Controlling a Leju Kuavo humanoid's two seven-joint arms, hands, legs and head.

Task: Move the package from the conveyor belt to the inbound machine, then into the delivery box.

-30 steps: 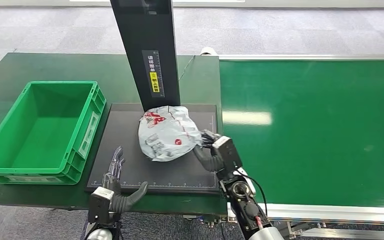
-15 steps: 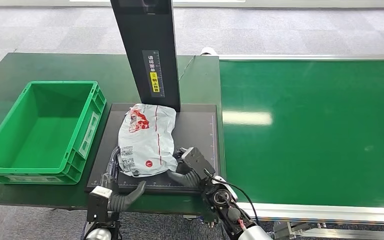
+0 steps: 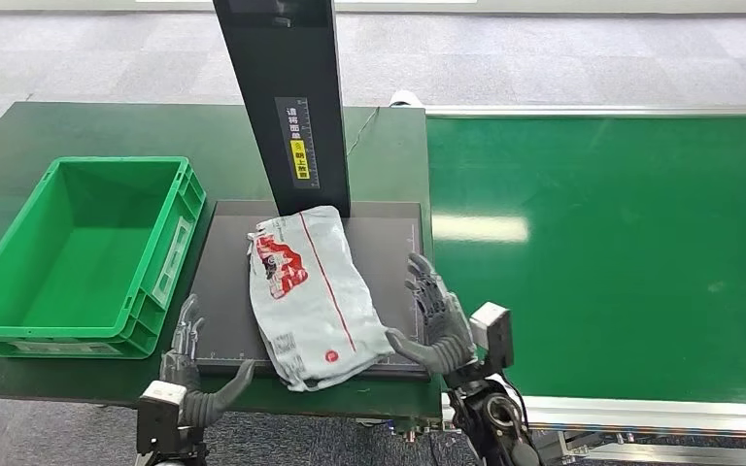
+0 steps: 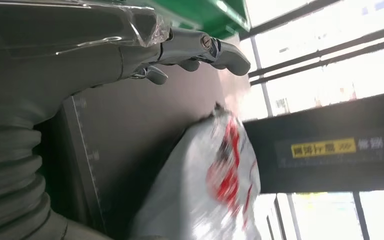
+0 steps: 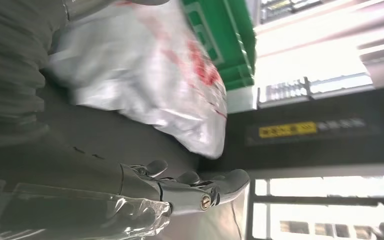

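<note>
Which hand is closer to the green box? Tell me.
The left hand, at the black platform's front-left corner just below the green box. The right hand sits to the right of the package, beside the conveyor belt.

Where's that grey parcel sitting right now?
In the head view the parcel lies on the black scanner plate, between the robot's two hands, right of the green box.

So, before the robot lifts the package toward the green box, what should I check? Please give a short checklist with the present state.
1. Package lies on the black scanner plate: ok, though its near end overhangs the front edge.
2. Right hand free of the package: ok, fingers spread beside it.
3. Left hand holds nothing: ok, open at the plate's front edge.
4. Green box has room: ok, nothing inside.
5. Scan finished: cannot tell.
</note>
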